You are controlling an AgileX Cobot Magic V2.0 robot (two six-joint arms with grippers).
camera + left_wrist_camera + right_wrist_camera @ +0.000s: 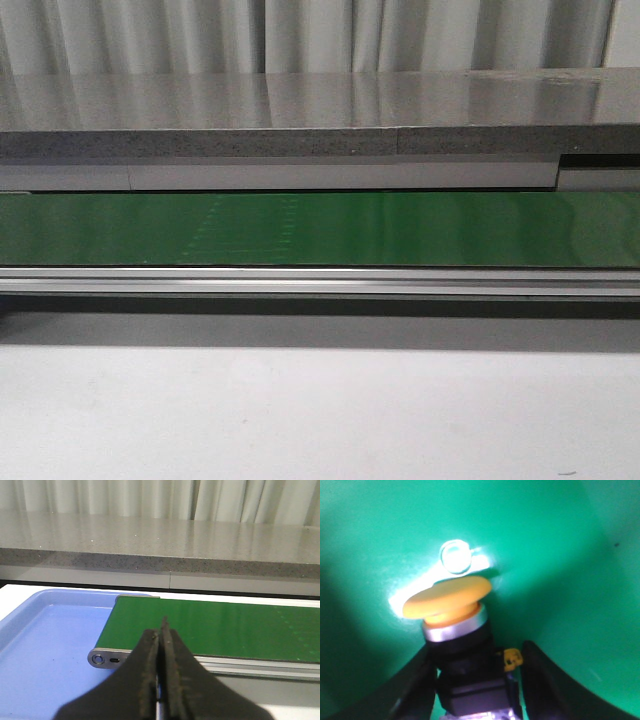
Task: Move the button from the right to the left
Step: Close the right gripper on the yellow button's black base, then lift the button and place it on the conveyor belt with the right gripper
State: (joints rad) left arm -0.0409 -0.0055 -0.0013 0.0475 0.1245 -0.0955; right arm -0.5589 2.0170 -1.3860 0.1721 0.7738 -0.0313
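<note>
The button (451, 611) has a yellow-orange cap, a silver ring and a black boxy body. It shows only in the right wrist view, over a glossy green surface (560, 540). My right gripper (477, 670) has its two black fingers on either side of the black body and is closed on it. My left gripper (161, 630) is shut and empty, its tips pressed together above the left end of the green belt (210, 627). Neither gripper nor the button shows in the front view.
A blue tray (45, 645) lies beside the belt's left end. The green belt (320, 230) runs across the front view in a metal frame (320, 282). A grey stone counter (300, 115) stands behind it. White table (300, 420) lies in front.
</note>
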